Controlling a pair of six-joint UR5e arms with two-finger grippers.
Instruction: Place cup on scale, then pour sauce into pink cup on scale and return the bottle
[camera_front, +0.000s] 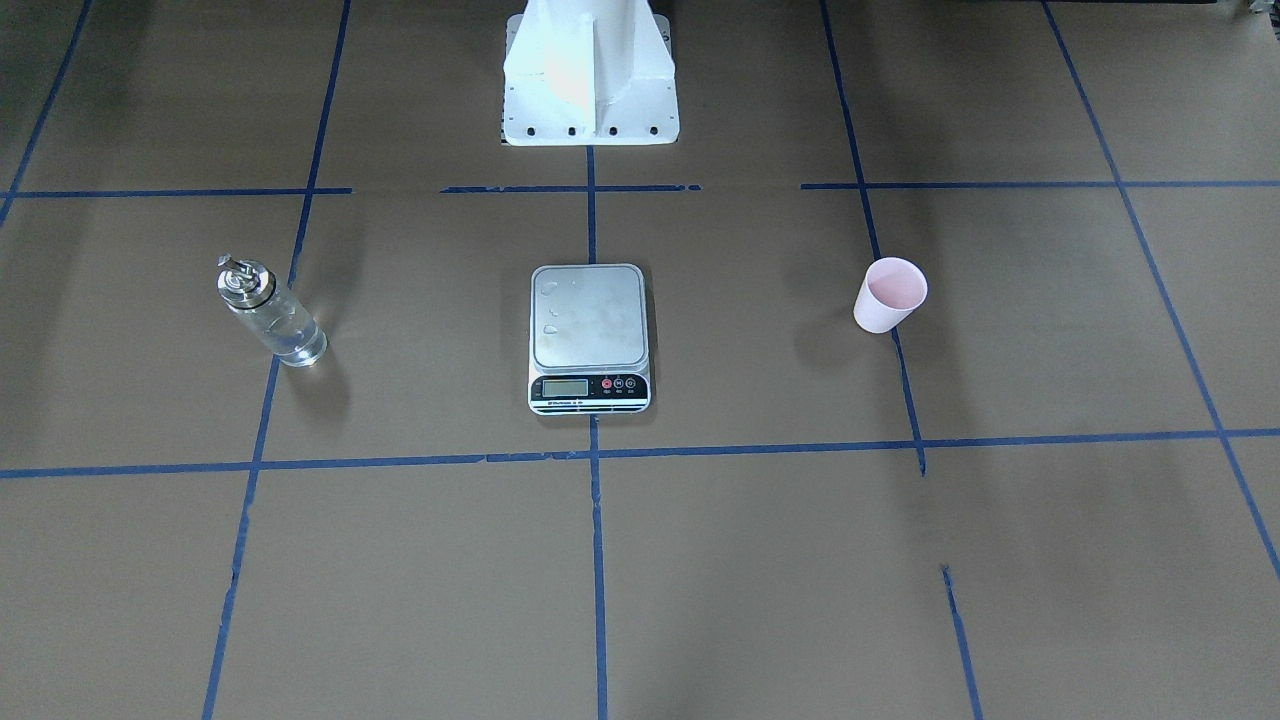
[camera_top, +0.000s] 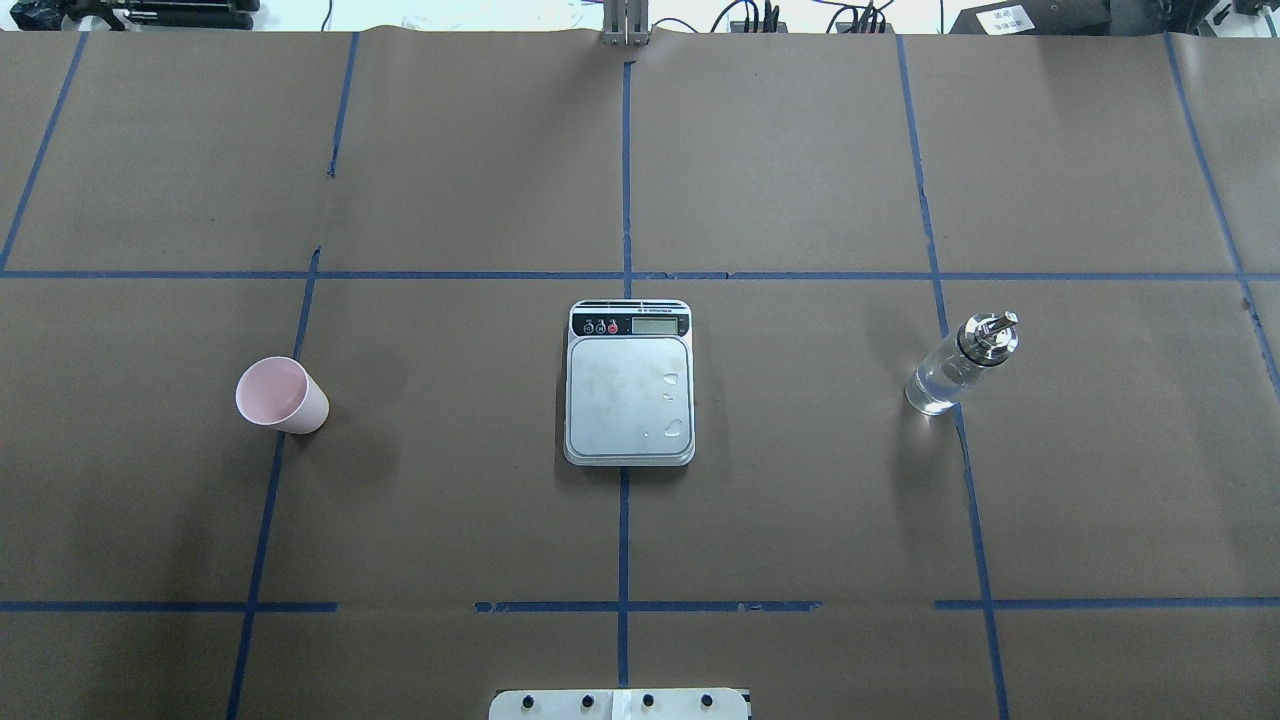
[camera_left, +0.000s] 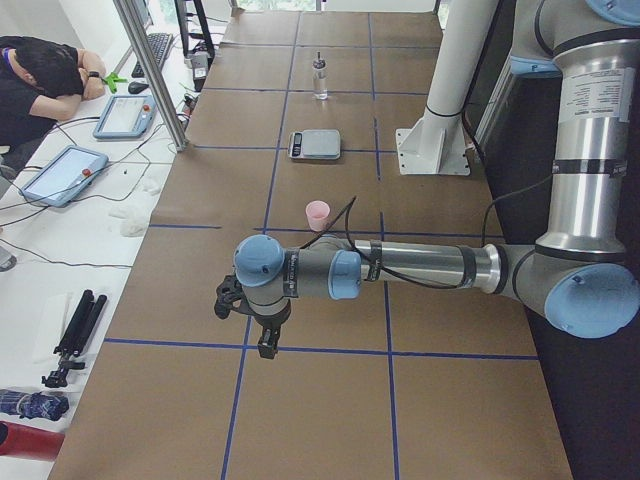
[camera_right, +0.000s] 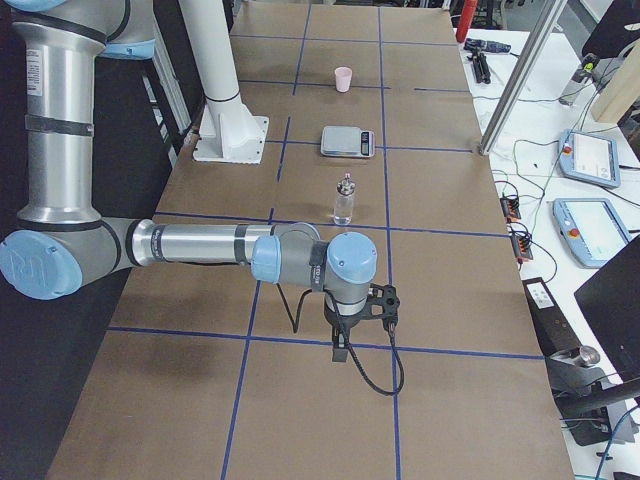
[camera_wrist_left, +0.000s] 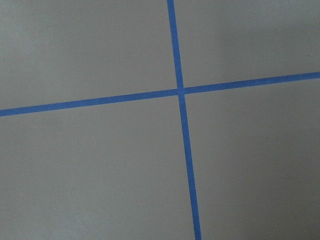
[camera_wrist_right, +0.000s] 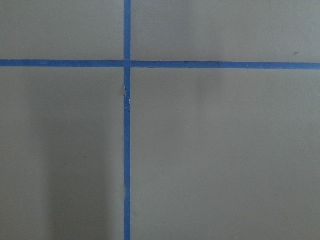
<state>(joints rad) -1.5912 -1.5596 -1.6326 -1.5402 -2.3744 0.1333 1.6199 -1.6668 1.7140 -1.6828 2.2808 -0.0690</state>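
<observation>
Left gripper: the left gripper (camera_left: 266, 346) hangs pointing down over the counter (camera_top: 800, 480) at the robot's left end, well above the brown paper near a crossing of blue tape (camera_top: 623, 540); it shows only in the side view, so I cannot tell whether its fingers are spread or pressed together
Left arm: the left arm (camera_left: 420, 265) reaches out level over the counter, forearm horizontal
Left wrist camera: only brown paper and one tape crossing, no fingers in sight
Cup: the cup (camera_top: 281, 395) stands upright on the counter on the robot's left side, mouth up, pink inside showing, its foot on a tape line; it is well apart from the scale and touched by nothing
Scale: the scale (camera_top: 629, 382) lies flat at the middle of the counter, astride the centre tape line, its black strip with the display (camera_top: 657, 325) turned away from the robot
Platform: a few clear droplets (camera_top: 673, 428) sit on the steel top
Pedestal: the white pedestal (camera_front: 590, 75) stands on the robot's side of the scale, in line with it
Bottle: the bottle (camera_top: 958, 366) stands upright on the robot's right side, just beside a tape line, metal spout on top, well apart from the scale
Sauce: the sauce (camera_top: 935, 385) shows as clear liquid in the lower part of the glass
Right gripper: the right gripper (camera_right: 340, 354) hangs pointing down at the counter's far, right end, well apart from the bottle; seen only from the side, so I cannot tell if it is spread or pressed together
Right wrist camera: paper and a tape crossing only
</observation>
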